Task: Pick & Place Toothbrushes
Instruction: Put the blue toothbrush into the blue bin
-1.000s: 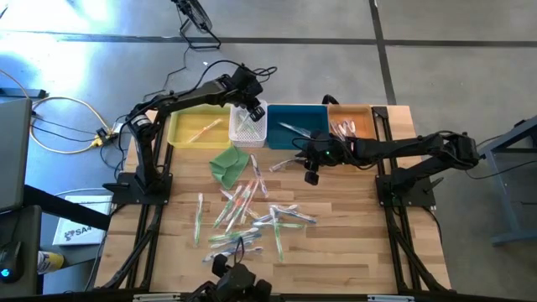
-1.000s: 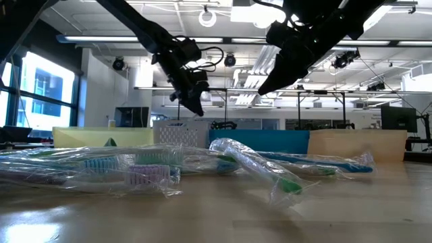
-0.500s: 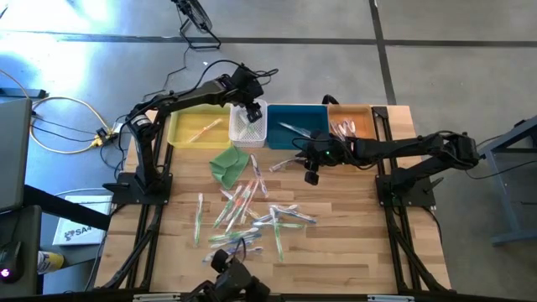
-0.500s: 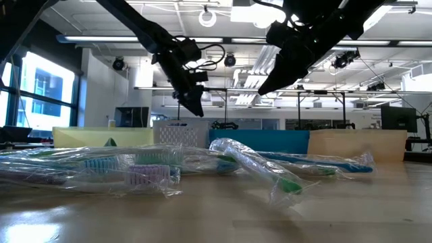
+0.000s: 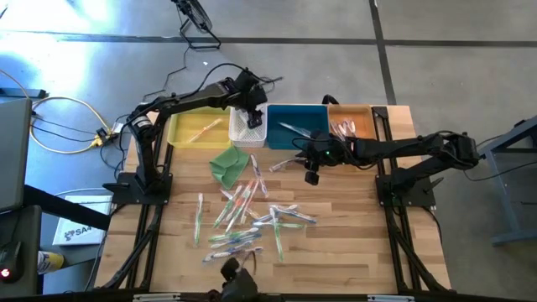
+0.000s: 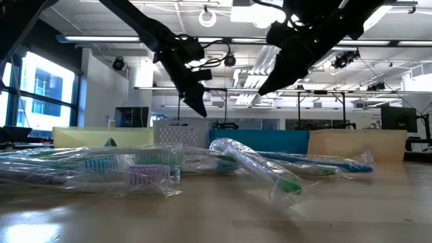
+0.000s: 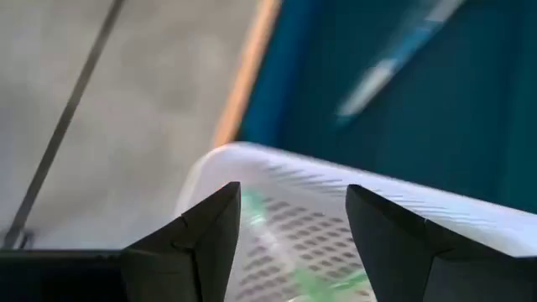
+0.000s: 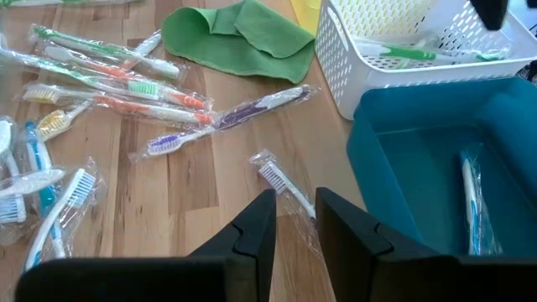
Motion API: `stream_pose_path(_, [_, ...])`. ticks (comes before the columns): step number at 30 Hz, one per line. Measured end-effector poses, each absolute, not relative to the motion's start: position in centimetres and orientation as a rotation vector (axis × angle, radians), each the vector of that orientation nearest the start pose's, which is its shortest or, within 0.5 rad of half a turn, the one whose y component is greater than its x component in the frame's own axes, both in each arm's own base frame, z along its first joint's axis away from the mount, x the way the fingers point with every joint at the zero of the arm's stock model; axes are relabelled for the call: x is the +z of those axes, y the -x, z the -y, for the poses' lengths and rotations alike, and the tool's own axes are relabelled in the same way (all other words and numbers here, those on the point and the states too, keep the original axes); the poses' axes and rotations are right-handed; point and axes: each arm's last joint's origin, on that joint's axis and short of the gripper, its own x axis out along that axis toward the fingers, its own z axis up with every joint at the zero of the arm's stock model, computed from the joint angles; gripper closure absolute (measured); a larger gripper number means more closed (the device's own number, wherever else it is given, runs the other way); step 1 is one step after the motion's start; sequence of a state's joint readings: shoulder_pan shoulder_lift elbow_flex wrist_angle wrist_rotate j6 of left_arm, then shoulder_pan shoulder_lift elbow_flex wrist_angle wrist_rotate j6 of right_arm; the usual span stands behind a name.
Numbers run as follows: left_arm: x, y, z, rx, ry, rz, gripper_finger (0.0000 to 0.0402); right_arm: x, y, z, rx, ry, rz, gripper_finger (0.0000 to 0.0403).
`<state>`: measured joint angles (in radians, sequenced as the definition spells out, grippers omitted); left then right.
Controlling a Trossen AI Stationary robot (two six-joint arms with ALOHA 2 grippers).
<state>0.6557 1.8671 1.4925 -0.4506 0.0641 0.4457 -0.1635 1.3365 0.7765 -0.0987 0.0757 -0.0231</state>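
— So, where is the left gripper (image 5: 254, 115)?
— Over the white basket (image 5: 248, 132), a box of perforated plastic lattice. Its two dark fingers (image 7: 201, 243) are spread apart with nothing between them. Green-handled toothbrushes in the basket (image 8: 417, 55) lie on the mesh floor.
— And the right gripper (image 8: 294, 220)?
— It hangs low over the wooden table (image 5: 352, 243), just in front of the smooth teal bin (image 5: 296, 126). Its blunt dark fingers stand a narrow gap apart, holding nothing; a clear-wrapped brush with white bristles (image 8: 284, 186) lies on the planks beyond them.
— The rest of the brushes?
— Mostly a loose pile of toothbrushes (image 5: 247, 214) in crinkly, shiny wrappers mid-table. One blue brush (image 8: 471, 201) rests in the teal bin, one in the yellow bin (image 5: 195, 128) and a few in the orange bin (image 5: 352, 124).
— That soft thing?
— A folded green cloth (image 5: 228, 163), matte, beside the pile.
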Motion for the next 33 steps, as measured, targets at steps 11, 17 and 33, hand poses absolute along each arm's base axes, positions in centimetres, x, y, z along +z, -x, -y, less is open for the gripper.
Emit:
stream_pose_path(11, [25.8, -36.3, -19.7, 0.175, -0.35, -0.853, 0.019, 21.6, -26.5, 4.6, -0.226, -0.029, -0.744, 0.0324])
stream_pose_path(17, [28.6, -35.5, -18.4, 0.169, -0.405, -0.792, 0.019, 21.6, -26.5, 4.6, -0.226, -0.032, -0.743, 0.0324])
stream_pose_path(33, [29.5, -27.6, -8.2, 0.2, -0.533, -0.529, 0.019, 21.7, -26.7, 4.6, -0.224, -0.04, -0.724, 0.0324])
